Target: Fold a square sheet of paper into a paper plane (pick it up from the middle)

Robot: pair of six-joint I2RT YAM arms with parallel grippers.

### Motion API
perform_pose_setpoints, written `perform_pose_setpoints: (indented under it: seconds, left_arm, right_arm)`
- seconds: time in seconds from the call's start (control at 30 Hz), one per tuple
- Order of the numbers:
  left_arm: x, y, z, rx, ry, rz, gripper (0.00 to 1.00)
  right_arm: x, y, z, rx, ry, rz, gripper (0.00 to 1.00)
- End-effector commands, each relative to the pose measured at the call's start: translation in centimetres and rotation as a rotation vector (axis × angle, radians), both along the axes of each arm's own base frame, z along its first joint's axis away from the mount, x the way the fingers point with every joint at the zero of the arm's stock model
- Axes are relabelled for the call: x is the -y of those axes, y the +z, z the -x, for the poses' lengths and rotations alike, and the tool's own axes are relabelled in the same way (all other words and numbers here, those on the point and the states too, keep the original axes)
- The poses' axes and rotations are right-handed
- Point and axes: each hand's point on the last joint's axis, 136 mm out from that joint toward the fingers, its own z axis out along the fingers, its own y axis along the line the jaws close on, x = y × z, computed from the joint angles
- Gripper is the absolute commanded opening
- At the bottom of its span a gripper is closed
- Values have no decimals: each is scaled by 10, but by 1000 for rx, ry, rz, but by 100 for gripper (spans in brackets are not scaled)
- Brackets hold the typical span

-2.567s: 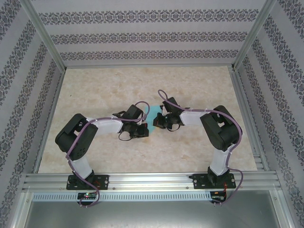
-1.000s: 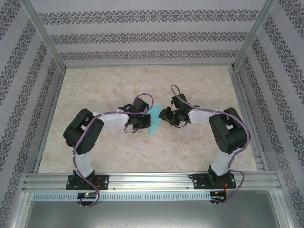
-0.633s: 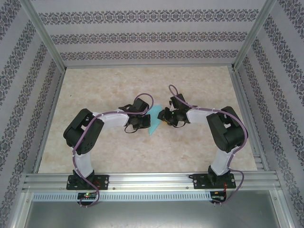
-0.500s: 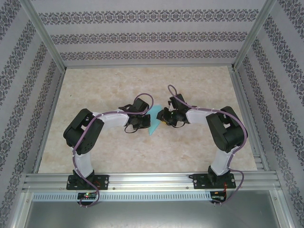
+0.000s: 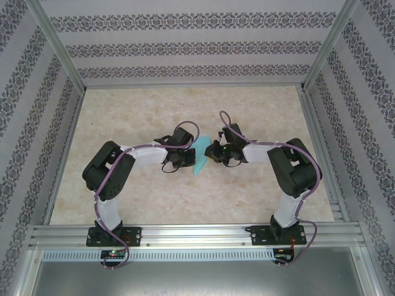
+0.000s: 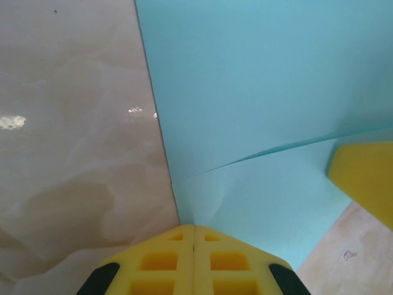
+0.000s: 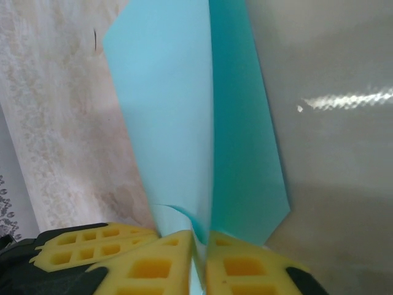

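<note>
The turquoise paper plane point(image 5: 200, 160) hangs between the two grippers above the table's middle, folded lengthwise and pointing toward the near edge. My left gripper point(image 5: 187, 158) is shut on its left edge; in the left wrist view the paper point(image 6: 258, 92) fans out from the closed yellow fingertips point(image 6: 194, 230), with a crease running across it. My right gripper point(image 5: 211, 155) is closing on the opposite side; its wrist view shows the folded layers point(image 7: 184, 110) between the pads point(image 7: 199, 239). The left gripper's yellow fingers point(image 7: 92, 243) sit just beside them.
The beige marbled table point(image 5: 142, 111) lies below the paper. Aluminium frame rails point(image 5: 197, 234) run along the near edge and the sides, with patterned walls point(image 5: 197, 49) behind.
The right gripper is closing onto the paper. Since the oldest frame, both arms shifted with the paper. The left gripper stayed shut.
</note>
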Motion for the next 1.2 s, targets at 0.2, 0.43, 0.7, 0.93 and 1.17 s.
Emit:
perform_pose_setpoints:
  seconds: [0.2,0.43,0.7,0.93,1.17]
  left_arm:
    - [-6,50,1,60,-14,8,16]
    - [-20,112,-1,200,7,23,38]
    - [-23,158,-1,390,-53,78,46]
    - [-11,144,-3,549,-203,79,57]
    - [-12,102,-9,551,-224,2,65]
  right_arm:
    - [8,44,-11,133,-38,15,0]
    - [24,104,-8,266,-86,96,0]
    - [26,157,-6,363,-235,138,0]
    - [13,127,-16,252,-361,74,0]
    - [4,81,-15,113,-413,61,0]
